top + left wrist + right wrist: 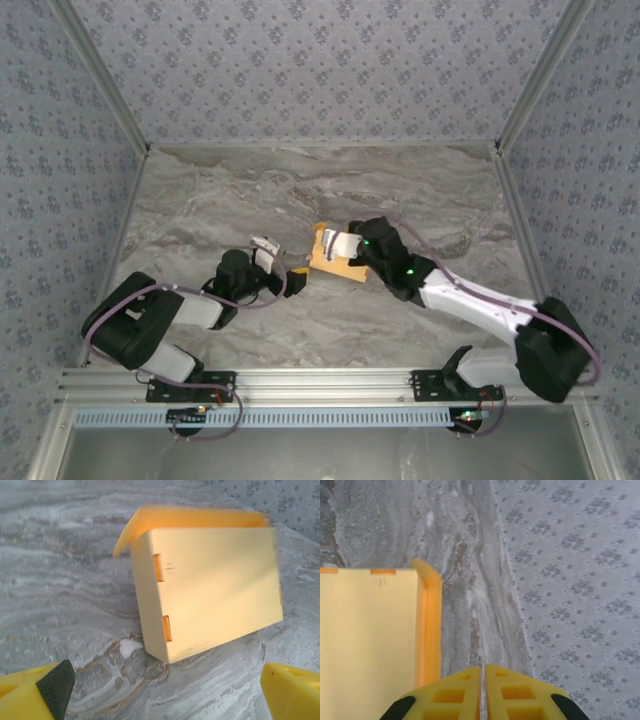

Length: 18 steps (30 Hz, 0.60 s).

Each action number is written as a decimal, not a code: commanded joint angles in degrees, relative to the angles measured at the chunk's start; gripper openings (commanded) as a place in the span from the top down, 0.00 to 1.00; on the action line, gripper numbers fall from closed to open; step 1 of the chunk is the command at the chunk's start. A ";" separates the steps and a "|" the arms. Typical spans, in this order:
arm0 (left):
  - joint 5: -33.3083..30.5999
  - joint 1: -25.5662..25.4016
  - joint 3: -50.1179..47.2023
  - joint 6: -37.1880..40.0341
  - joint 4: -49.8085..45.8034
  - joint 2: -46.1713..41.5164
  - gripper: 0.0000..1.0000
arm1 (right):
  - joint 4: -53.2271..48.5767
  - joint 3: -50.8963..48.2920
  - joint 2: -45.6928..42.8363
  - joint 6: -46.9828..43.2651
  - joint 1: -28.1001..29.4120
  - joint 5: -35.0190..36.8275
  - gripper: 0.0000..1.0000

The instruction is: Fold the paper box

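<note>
Resting on table (60, 580), folded paper box (215, 590)

The paper box (335, 258) sat on the table (300, 190) near its middle, right between the two arms, with the left gripper (283, 263) just beside its left edge and the right gripper (347, 243) at its right edge. From the left wrist, the box lay ahead of the fingers (50, 690) and apart from them. From the right wrist, it lay left of the fingers (455, 695), with the wall (580, 580) rising off to the right.

1 paper box (335, 258), 2 arms (190, 312), 1 marble tbl (300, 190)
</note>
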 commanded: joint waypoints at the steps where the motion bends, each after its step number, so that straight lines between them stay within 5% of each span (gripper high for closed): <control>1: 4.14 -0.11 0.55 6.06 6.08 -2.03 0.02 | 0.21 -3.07 -5.99 -0.30 -2.30 -9.65 0.87; 4: 5.02 -0.12 2.26 5.69 3.88 -1.30 0.03 | -3.86 -2.10 -8.39 5.18 -5.59 -13.67 0.82; 6: 1.55 -0.07 2.16 4.59 4.53 -0.88 0.03 | -11.44 1.72 -7.07 12.16 -10.47 -18.91 0.47; 11: -5.80 2.68 10.68 -7.83 -16.56 -1.03 0.04 | -36.22 19.33 6.60 25.91 -20.48 -35.00 0.24; 14: -0.97 4.19 15.92 -18.20 -22.36 2.01 0.05 | -42.70 29.98 17.15 47.06 -23.36 -20.61 0.28; 18: 2.17 3.68 24.49 -26.09 -30.21 7.26 0.07 | -50.56 34.98 24.49 68.37 -29.92 -27.64 0.33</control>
